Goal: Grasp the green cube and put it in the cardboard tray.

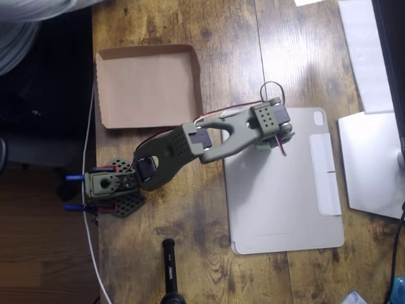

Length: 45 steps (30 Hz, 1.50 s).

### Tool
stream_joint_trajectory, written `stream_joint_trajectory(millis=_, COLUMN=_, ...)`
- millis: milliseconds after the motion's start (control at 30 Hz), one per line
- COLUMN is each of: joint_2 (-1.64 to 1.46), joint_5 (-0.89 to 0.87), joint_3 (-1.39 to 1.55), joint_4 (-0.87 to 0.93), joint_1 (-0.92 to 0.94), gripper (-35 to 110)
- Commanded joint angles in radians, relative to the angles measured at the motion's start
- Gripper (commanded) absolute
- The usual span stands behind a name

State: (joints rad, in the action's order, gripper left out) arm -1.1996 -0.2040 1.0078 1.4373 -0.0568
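Gripper (273, 143), jaw state hidden beneath the wrist, sits over the green cube (262, 147), well right of the tray (193, 76); an unseen misgrip risks dropping it.

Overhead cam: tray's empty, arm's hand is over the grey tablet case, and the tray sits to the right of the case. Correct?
Not quite. In the overhead view the cardboard tray sits to the upper left of the grey tablet case, not to its right. The rest holds: the tray is empty and the hand is over the case's top edge.
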Motion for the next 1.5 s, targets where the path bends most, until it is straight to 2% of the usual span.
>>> stream_joint_trajectory(millis=0, joint_2=-0.081, joint_5=-0.011, joint_3=-0.008, joint_4=-0.003, joint_1=-0.014, gripper=5)
stream_joint_trajectory(millis=167, joint_2=-0.138, joint_5=-0.006, joint_3=0.037, joint_4=-0.003, joint_1=-0.038, gripper=3)
stream_joint_trajectory(millis=333, joint_2=-0.436, joint_5=0.021, joint_3=0.233, joint_4=0.000, joint_1=-0.181, gripper=7)
stream_joint_trajectory(millis=467, joint_2=-0.703, joint_5=0.028, joint_3=0.405, joint_4=0.063, joint_1=-0.396, gripper=11)
stream_joint_trajectory(millis=633, joint_2=-0.856, joint_5=0.015, joint_3=0.549, joint_4=0.193, joint_1=-0.716, gripper=8)
stream_joint_trajectory(millis=767, joint_2=-0.931, joint_5=-0.012, joint_3=0.730, joint_4=0.183, joint_1=-0.960, gripper=8)
stream_joint_trajectory(millis=867, joint_2=-0.948, joint_5=-0.052, joint_3=0.842, joint_4=0.127, joint_1=-1.074, gripper=6)
stream_joint_trajectory(millis=1233, joint_2=-0.923, joint_5=-0.101, joint_3=1.190, joint_4=-0.216, joint_1=-1.183, gripper=9)
stream_joint_trajectory(millis=1467, joint_2=-0.907, joint_5=-0.097, joint_3=1.215, joint_4=-0.267, joint_1=-1.157, gripper=11)
